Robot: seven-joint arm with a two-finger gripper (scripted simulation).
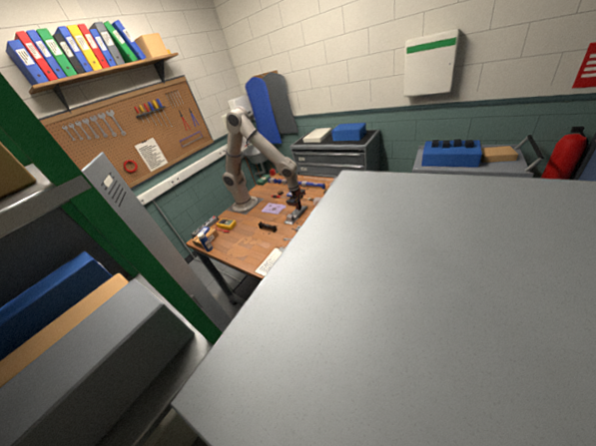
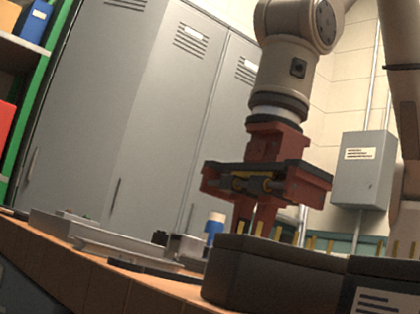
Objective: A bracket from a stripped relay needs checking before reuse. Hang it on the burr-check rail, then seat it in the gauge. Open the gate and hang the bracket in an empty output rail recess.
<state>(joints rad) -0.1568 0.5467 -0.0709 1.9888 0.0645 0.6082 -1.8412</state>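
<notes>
My gripper point(image 2: 254, 221) point(image 1: 298, 206) points straight down behind a dark block point(image 2: 275, 278) near the middle of the wooden bench point(image 1: 260, 222). Its red fingers have drawn in and hold nothing that I can see; their tips are hidden behind the block's top edge. The bracket is not visible between them. A row of brass pegs point(image 2: 283, 234) stands along the block's far edge, level with the fingertips. A second dark block with a white label point(image 2: 389, 305) sits to the right, more pegs behind it. A flat grey fixture point(image 2: 96, 236) lies on the bench to the left.
A grey drawer cabinet point(image 1: 336, 154) stands behind the bench, and tall lockers point(image 2: 148, 112) rise beyond it in the second side camera. Small tools and a purple sheet point(image 1: 273, 208) are scattered on the benchtop. A large grey surface point(image 1: 422, 312) fills the foreground of the side camera.
</notes>
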